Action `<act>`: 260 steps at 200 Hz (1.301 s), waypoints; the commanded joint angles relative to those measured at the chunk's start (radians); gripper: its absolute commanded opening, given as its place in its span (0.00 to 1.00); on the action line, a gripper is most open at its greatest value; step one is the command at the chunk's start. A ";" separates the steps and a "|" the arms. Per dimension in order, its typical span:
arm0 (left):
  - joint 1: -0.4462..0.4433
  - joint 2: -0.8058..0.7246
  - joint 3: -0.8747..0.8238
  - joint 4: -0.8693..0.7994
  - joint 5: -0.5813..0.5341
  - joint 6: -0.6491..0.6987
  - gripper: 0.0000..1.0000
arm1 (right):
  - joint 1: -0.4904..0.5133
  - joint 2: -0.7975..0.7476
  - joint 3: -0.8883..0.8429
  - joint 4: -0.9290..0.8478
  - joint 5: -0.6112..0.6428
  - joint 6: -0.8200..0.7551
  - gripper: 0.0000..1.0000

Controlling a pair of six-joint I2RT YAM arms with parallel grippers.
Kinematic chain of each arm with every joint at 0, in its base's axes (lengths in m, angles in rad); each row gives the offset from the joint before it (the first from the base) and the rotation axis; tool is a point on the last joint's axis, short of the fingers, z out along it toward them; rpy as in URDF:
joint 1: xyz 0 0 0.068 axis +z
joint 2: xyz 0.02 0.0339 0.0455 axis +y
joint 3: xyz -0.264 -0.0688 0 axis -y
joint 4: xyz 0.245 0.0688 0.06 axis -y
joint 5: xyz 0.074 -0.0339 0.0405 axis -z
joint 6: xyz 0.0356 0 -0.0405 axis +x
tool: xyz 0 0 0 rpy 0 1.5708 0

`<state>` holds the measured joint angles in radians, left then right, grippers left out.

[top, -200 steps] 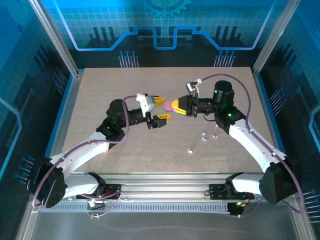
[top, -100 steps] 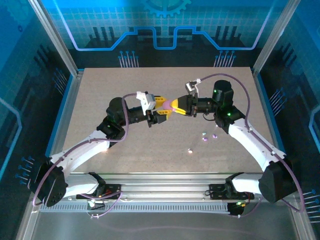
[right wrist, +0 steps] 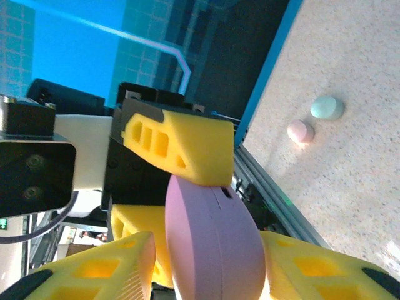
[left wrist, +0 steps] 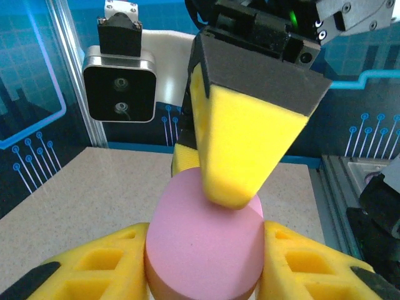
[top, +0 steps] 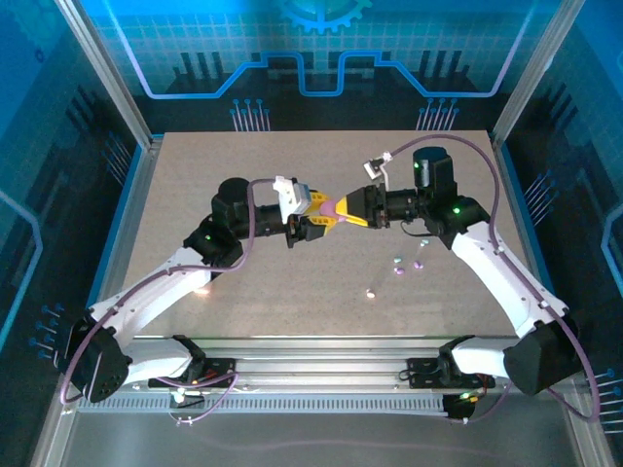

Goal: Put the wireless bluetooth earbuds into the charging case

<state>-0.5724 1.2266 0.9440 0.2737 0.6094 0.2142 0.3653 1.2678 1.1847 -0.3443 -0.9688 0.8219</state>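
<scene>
Above mid-surface, the left end effector [top: 324, 212] clamps shut on the pink charging case [left wrist: 203, 253], the right end effector [top: 340, 208] flanking it, grip unclear, while pastel earbuds [top: 399, 273] lie scattered near-right.

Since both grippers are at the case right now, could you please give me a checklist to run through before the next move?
1. Left fingers clamped on the pink case: ok, they press against both of its sides.
2. Right fingers free of the case: cannot tell; they flank it, but contact is unclear.
3. Case above the table: ok, it is held in the air.
4. Case lid open for loading: not ok; only a closed seam shows.
5. Earbuds located: ok, several nubs lie on the table by the right arm.
</scene>
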 commanded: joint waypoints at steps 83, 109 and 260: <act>-0.003 -0.017 0.028 -0.035 0.028 0.049 0.52 | -0.028 -0.040 -0.077 0.156 -0.060 0.121 0.12; 0.004 -0.025 -0.029 0.078 0.002 0.031 0.69 | -0.042 -0.054 -0.144 0.374 -0.072 0.295 0.10; 0.027 0.030 -0.057 0.301 0.043 -0.119 0.52 | -0.018 -0.042 -0.181 0.608 -0.093 0.480 0.12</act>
<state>-0.5488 1.2392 0.8757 0.5327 0.6197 0.1055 0.3317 1.2377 0.9936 0.2276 -1.0519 1.2922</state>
